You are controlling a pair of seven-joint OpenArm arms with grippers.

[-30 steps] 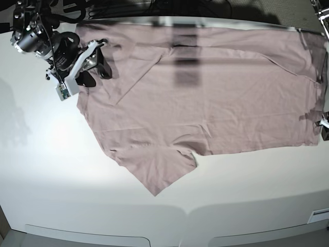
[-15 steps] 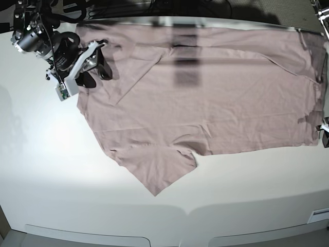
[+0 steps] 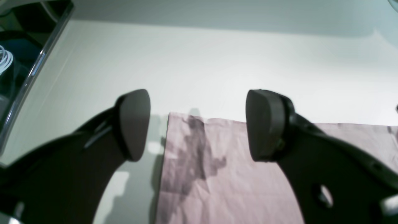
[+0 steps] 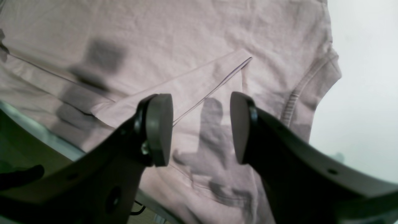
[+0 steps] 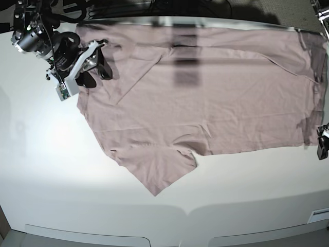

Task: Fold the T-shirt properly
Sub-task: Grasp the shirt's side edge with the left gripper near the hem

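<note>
The mauve-pink T-shirt point(image 5: 205, 98) lies spread flat across the white table, one sleeve pointing toward the front. My right gripper point(image 5: 97, 72) hovers open over the shirt's neck end at the left. In the right wrist view the open right gripper point(image 4: 200, 130) is above a folded-over sleeve edge point(image 4: 211, 81), with the collar point(image 4: 292, 102) just to its right. My left gripper point(image 5: 323, 146) barely shows at the right edge beside the hem. In the left wrist view the left gripper point(image 3: 199, 124) stands wide open over the hem corner point(image 3: 217, 174), holding nothing.
The white table point(image 5: 61, 180) reaches well in front of the shirt. Its back edge, a metal rim point(image 3: 31, 74), borders a dark area with cables. The shirt's far side lies close along that back edge point(image 5: 205, 20).
My left gripper has opened and it has drifted toward the front at the right edge. The right arm has stayed put.
</note>
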